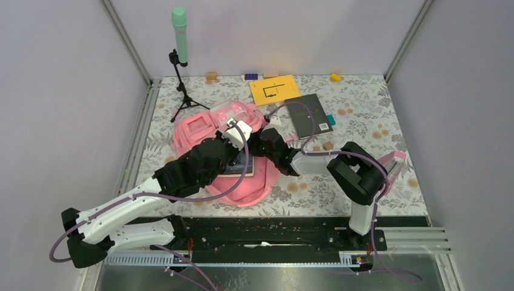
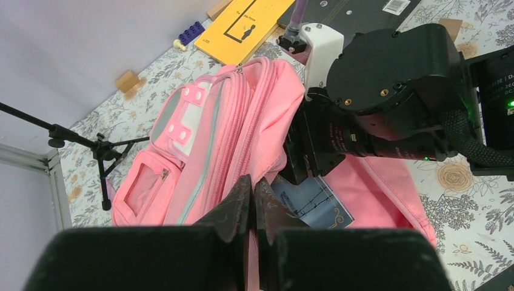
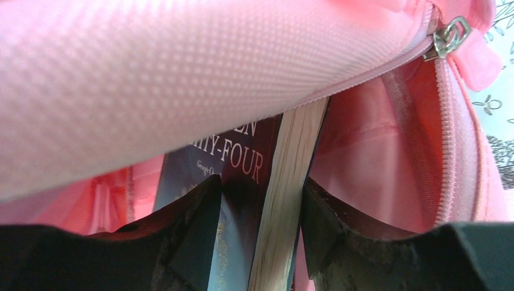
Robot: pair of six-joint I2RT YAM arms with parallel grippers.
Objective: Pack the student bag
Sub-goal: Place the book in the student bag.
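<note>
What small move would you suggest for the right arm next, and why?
Probably draw the right gripper straight back out: its jaws stand apart around the book, which already sits inside the student bag, whose flap the left gripper holds up.

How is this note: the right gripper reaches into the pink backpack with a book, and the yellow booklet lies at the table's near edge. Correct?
No: the yellow booklet lies toward the far edge of the table, beyond the pink backpack, as the top external view shows. The right gripper does reach into the backpack with a book.
</note>
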